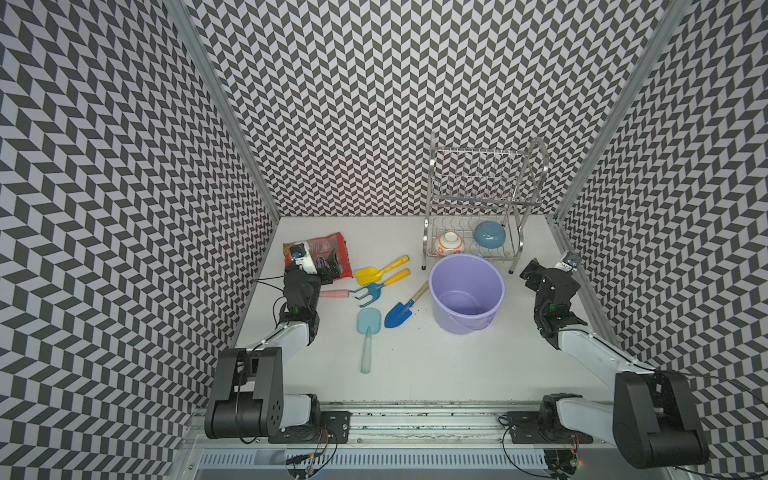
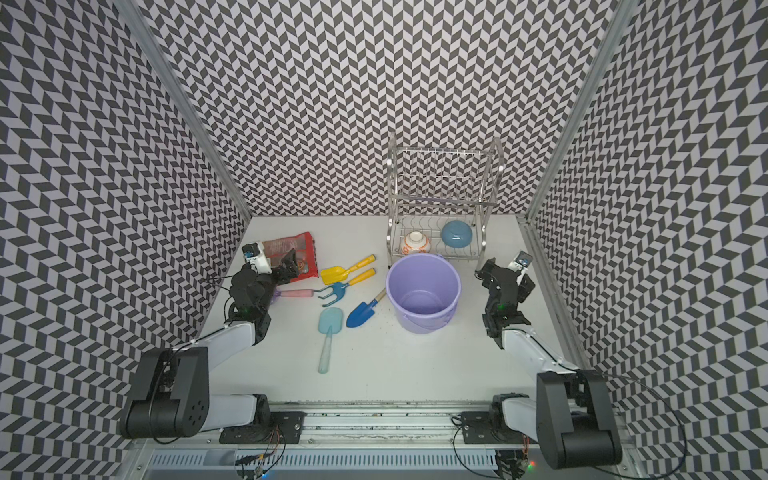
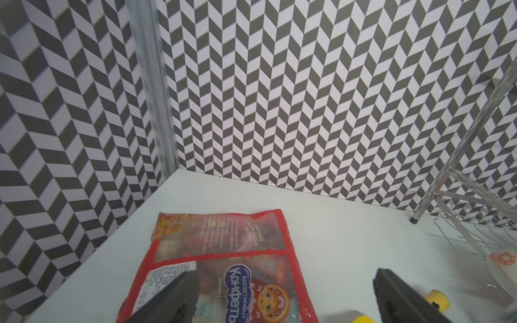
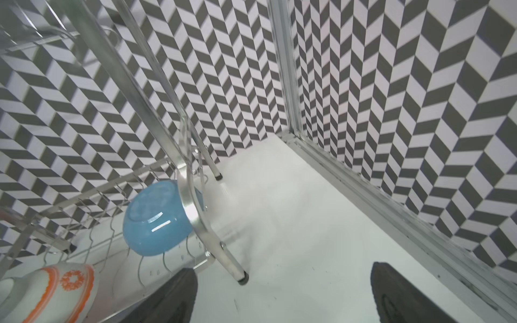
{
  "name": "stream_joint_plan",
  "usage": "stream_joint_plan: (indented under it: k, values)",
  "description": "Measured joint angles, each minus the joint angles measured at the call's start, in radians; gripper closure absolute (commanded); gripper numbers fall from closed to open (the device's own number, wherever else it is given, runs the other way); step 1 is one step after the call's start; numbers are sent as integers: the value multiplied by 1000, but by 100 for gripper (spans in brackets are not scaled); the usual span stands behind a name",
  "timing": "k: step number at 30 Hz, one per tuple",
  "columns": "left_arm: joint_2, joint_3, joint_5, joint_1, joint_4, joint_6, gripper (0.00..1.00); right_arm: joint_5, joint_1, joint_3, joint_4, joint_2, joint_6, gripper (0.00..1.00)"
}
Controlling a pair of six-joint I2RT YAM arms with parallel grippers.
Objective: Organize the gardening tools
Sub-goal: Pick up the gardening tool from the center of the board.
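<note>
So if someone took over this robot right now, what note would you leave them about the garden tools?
Left gripper: open, holding nothing, over the red snack bag.
Right gripper: open, empty, beside the dish rack.
Tools: all five lie on the table, on the left arm's side of the lavender bucket: yellow scoop, blue fork, dark blue trowel, light blue spade, and a pink-handled scoop partly hidden under the left arm.
Done: nothing; no tool is in the bucket.
Left: all five tools, probably into the bucket.
</note>
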Motion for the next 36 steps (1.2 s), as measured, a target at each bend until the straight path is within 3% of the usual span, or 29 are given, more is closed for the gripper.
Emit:
stream_joint_plan:
  k: [14, 23, 36]
  values:
    - [-5, -65, 13, -265, 12, 4, 0, 26, 8, 43, -292, -180, 105, 0]
    - [127, -24, 1, -454, -34, 54, 0, -3, 8, 43, -406, -236, 110, 0]
    - [259, 126, -2, -560, -164, 166, 12, -50, 12, 47, -445, -251, 108, 0]
